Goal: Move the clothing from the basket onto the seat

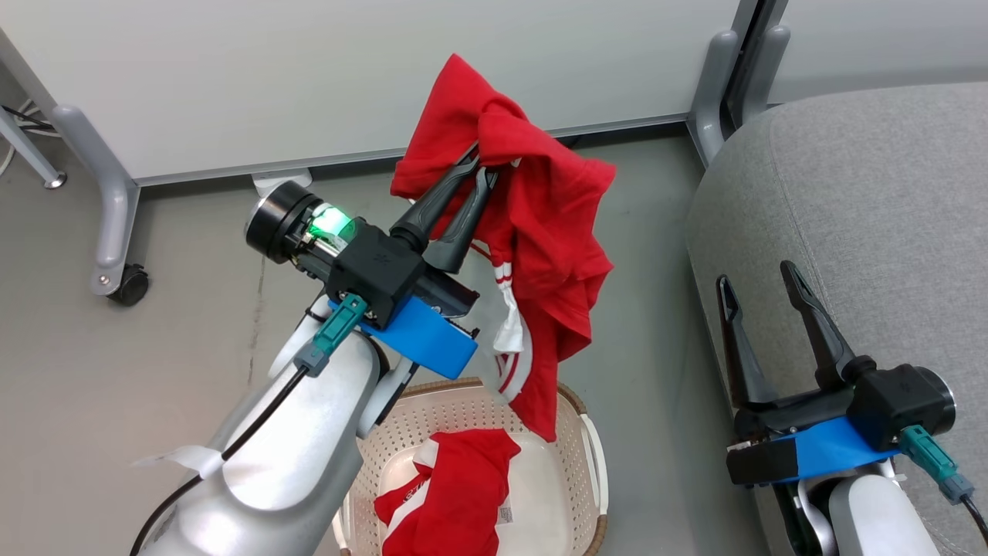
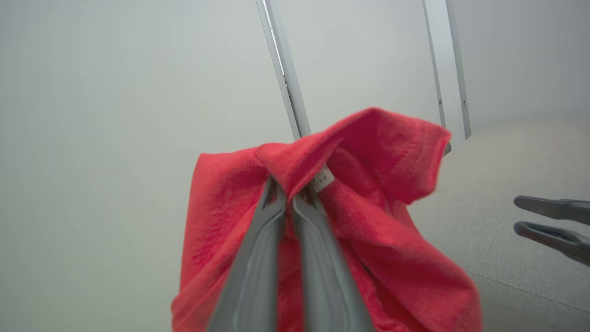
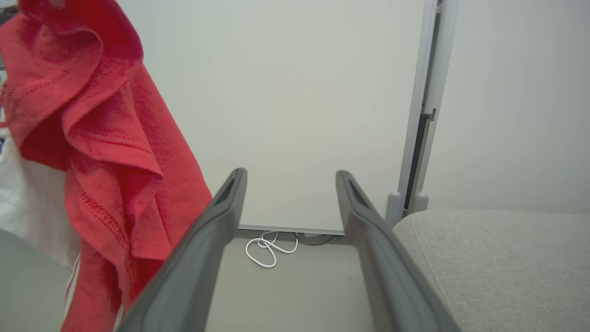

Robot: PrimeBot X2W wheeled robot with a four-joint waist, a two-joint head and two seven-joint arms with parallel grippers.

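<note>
The grey seat (image 1: 864,201) is occupying the right side of the head view, from the upper right down to the lower edge. A white panel (image 1: 347,69) is standing across the top of that view, above the grey floor (image 1: 193,255). One red garment (image 1: 548,255) is hanging in the centre, left of the seat and apart from it, with its lower end dangling over the basket. The cream basket (image 1: 432,421) is sitting at the bottom centre, and a second red garment (image 1: 455,494) is lying inside it. The left gripper (image 1: 480,164), reaching from the lower left to the centre, is pinching a fold of the hanging garment between narrow jaws. The right gripper (image 1: 755,274), at the lower right over the seat's edge, is holding nothing and its jaws are standing wide. In the right wrist view a white cable (image 3: 265,251) is lying on the floor, at the bottom centre under the panel.
</note>
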